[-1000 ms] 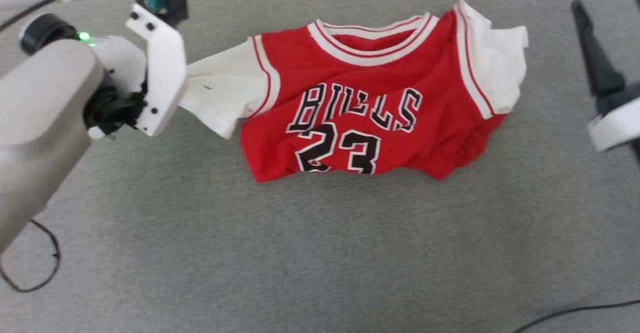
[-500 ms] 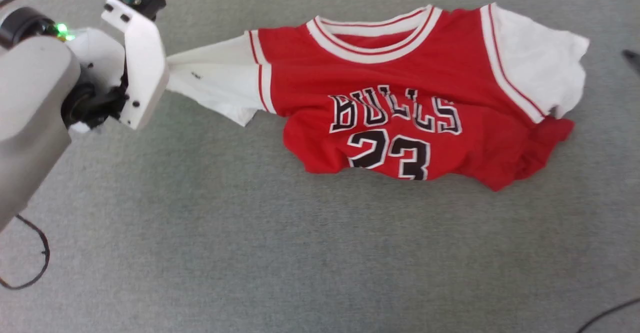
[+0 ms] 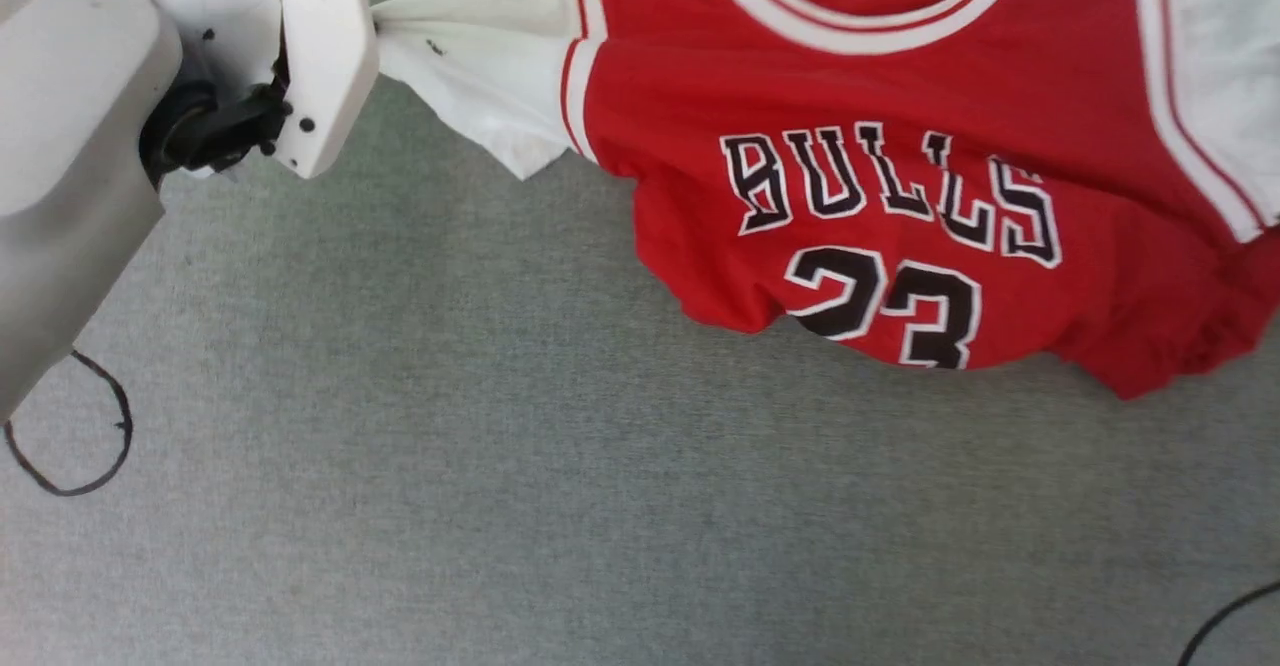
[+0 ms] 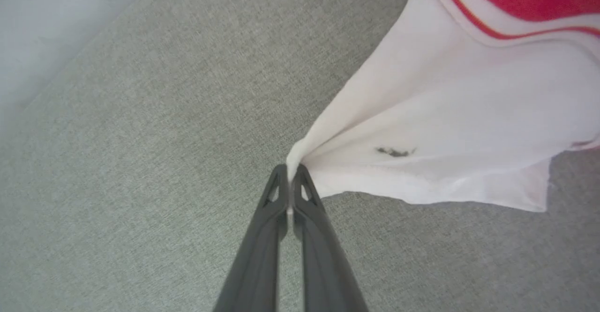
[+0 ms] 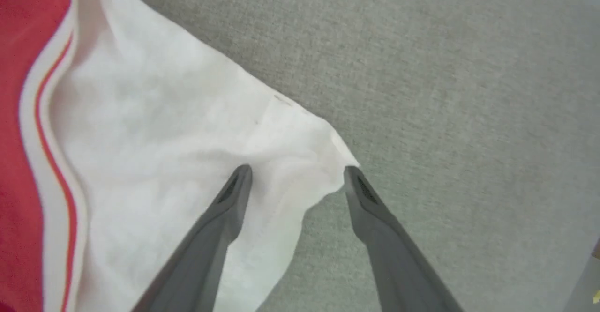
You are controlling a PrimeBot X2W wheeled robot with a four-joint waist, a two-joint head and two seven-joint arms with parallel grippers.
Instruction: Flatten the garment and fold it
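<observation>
Closest to you in the head view: bare grey fabric surface (image 3: 500, 496), with a black cable loop (image 3: 128, 416) at lower left and a second cable (image 3: 1225, 616) at the lower right corner. Next up, your pale left forearm (image 3: 70, 146) comes in from the left and ends in a white wrist bracket (image 3: 320, 56). Your left gripper (image 4: 290, 169) is clamped tight on the corner of the left sleeve (image 4: 445, 129). The cloth is drawn to a point at the tips, and there's a small dark mark (image 4: 396, 152) on the sleeve. Your right gripper (image 5: 296, 171) is spread wide, with one finger over the right sleeve (image 5: 187, 138) and the other at its outer corner. Can't tell if the tips touch the cloth. The garment (image 3: 900, 76) lies front-up on the grey surface at upper right of the head view, BULLS 23 readable. Its bottom hem is rumpled and tucked under, and its collar is cut off by the top edge.
</observation>
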